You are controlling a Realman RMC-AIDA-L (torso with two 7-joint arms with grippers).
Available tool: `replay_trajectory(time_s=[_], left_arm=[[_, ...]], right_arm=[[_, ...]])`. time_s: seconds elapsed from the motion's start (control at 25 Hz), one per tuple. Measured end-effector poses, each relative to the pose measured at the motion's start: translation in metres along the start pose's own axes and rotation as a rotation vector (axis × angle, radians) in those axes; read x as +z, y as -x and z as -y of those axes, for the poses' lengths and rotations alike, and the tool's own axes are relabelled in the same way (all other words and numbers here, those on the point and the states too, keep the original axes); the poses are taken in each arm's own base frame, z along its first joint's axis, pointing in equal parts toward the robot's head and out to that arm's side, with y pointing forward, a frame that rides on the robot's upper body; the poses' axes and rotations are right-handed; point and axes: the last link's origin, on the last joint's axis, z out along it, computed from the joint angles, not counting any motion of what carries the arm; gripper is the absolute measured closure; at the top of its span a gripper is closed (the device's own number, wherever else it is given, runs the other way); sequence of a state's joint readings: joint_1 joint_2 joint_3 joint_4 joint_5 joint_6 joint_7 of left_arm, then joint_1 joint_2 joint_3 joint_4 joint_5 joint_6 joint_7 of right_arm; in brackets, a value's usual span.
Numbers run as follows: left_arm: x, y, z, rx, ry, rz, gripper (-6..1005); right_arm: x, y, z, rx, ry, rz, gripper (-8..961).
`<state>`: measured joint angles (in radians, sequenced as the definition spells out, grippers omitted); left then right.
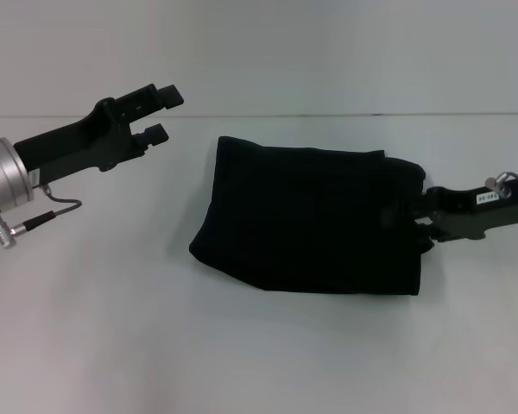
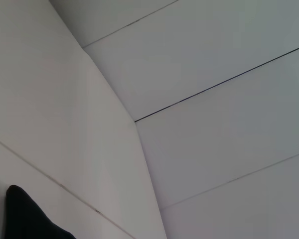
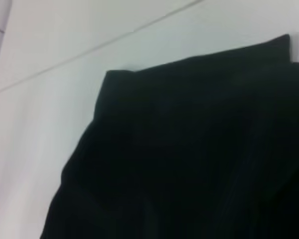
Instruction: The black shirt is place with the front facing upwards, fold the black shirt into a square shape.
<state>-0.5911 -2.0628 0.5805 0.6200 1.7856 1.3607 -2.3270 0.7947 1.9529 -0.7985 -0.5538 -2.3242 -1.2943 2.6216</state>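
The black shirt [image 1: 315, 220] lies folded into a rough rectangle in the middle of the white table. Its lettering and neck label are hidden. My left gripper [image 1: 166, 114] is open and empty, raised above the table to the left of the shirt and apart from it. My right gripper [image 1: 425, 222] is low at the shirt's right edge, against the cloth. One corner of the shirt [image 2: 25, 219] shows in the left wrist view. The shirt [image 3: 189, 149] fills most of the right wrist view.
The white table [image 1: 259, 362] stretches in front of and to both sides of the shirt. Its back edge [image 1: 328, 115] meets a white wall just behind the shirt.
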Motion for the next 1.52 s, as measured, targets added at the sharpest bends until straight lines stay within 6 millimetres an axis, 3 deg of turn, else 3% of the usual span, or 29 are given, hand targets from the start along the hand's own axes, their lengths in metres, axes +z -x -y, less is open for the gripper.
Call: replay_trajectory(time_s=[1.52], left_arm=[[0.0,-0.003,0.002,0.001,-0.016,-0.016,157]], right_arm=[[0.011,0.0,-0.005,0.005,0.014,0.028,285]])
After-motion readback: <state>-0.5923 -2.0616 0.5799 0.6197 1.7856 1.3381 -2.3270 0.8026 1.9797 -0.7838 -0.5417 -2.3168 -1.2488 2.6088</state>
